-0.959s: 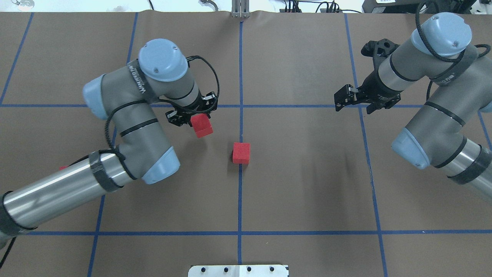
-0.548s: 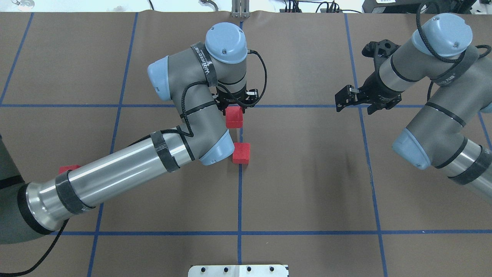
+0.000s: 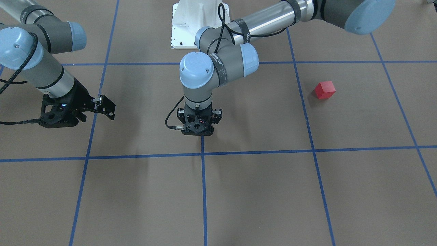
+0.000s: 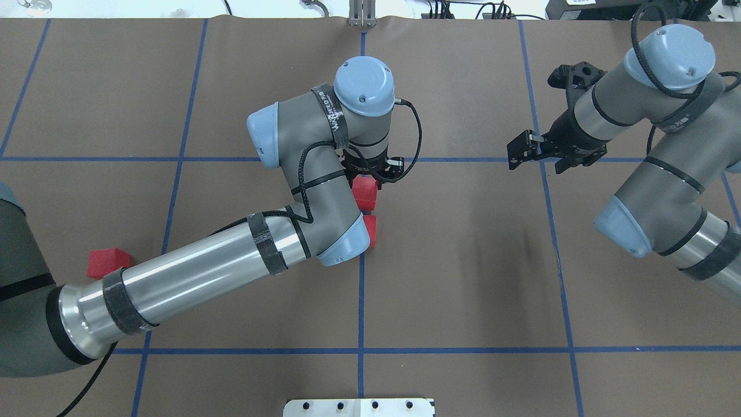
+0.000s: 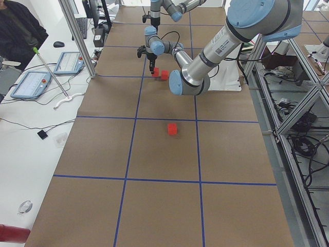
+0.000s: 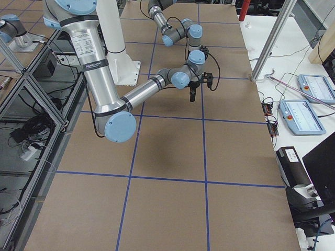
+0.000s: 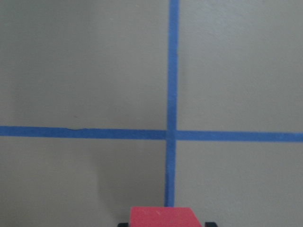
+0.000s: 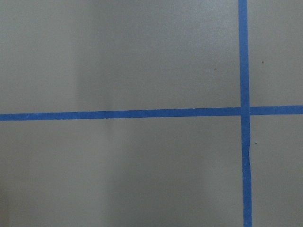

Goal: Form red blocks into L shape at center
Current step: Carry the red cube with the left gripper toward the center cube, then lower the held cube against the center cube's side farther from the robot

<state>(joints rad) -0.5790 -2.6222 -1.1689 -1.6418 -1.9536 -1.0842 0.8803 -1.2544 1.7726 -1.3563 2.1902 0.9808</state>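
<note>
Work surface: brown mat [image 4: 463,260] marked with a blue tape grid [image 4: 360,301].
Left arm [image 4: 202,266]: reaches from the robot's left side to the middle of the mat, wrist pointing straight down.
Left gripper [image 3: 198,131]: fingers clenched on the held red block [image 4: 365,194]; the left wrist view shows the block at the bottom edge with a dark fingertip on each side.
Held red block, location: at the central tape line, just beyond the centre red block [image 4: 371,230] on the side away from the robot. The side view shows the two blocks close side by side. Whether they touch, and whether the held block rests on the mat, cannot be told.
Centre red block, location: on the mat at the central tape line, near the middle of the grid. The blue elbow cap of the left arm hides most of it in the overhead view.
Outlying red block [image 3: 324,90], location: alone on the mat on the robot's left side, well apart from the other two, partly behind the left forearm in the overhead view.
Right arm [image 4: 654,174]: on the robot's right side, well apart from all blocks.
Right gripper [image 4: 537,157]: above a tape crossing, fingers spread, grasping nothing.
</note>
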